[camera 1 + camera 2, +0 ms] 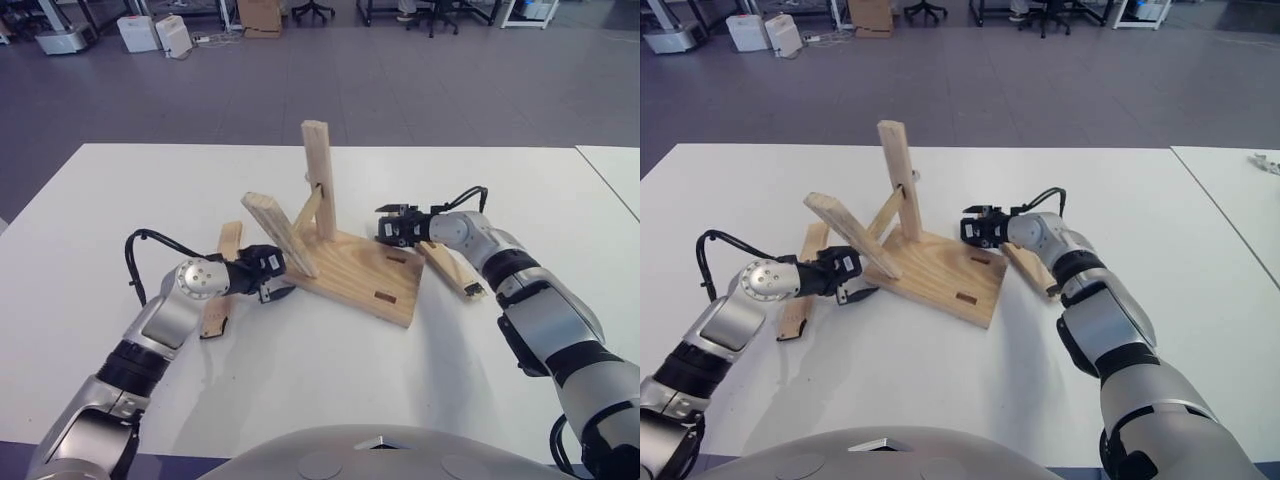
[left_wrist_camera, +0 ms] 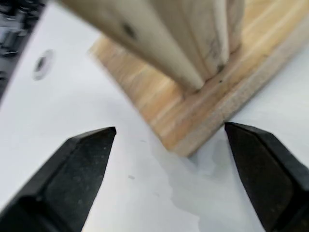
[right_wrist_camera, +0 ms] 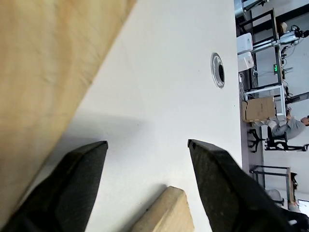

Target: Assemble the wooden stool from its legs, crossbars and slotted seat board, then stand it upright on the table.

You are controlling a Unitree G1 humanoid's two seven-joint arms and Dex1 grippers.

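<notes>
Flanking your slotted pale-wood seat board (image 1: 350,285), left gripper (image 1: 276,286) and right gripper (image 1: 388,232) gape empty; two pale wooden legs (image 1: 318,180) (image 1: 282,232) planted, two loose wooden bars (image 1: 229,242) (image 1: 455,272).

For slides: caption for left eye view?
Left claw and right claw, open, flank the seat board carrying upright leg and tilted leg.

Just ahead of the left gripper (image 2: 170,127), between its spread fingers, sits a corner of the board (image 1: 360,275). The leaning leg (image 1: 280,232) rises right above that corner and blocks the way forward, and a loose leg (image 1: 228,245) lies under the wrist. The right gripper (image 1: 382,228), fingers apart, has the board's edge close at one side and a loose bar (image 1: 450,268) under its forearm, with bare table (image 1: 520,190) open ahead.
</notes>
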